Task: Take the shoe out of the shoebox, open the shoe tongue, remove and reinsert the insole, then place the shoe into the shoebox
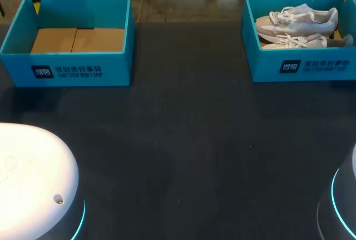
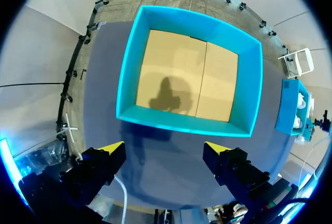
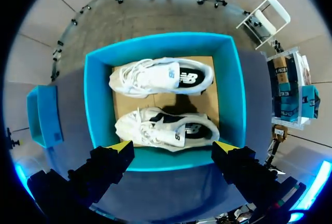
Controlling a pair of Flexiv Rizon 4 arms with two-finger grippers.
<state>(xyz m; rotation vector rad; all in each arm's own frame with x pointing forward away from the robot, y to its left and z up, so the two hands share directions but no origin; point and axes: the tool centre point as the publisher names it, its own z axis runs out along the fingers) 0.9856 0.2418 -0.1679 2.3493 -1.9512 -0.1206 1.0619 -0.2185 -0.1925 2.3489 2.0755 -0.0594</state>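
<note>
White sneakers (image 1: 297, 18) lie paired in blue shoebox (image 1: 261, 65), upper right; right gripper (image 3: 174, 146) above, fingers (image 3: 120, 149) spread wide, empty. Risk: grabbing both shoes or striking the box wall, since the pair lies close together

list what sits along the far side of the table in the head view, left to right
empty blue shoebox → bare strip of dark table → second blue shoebox holding two white shoes
</note>
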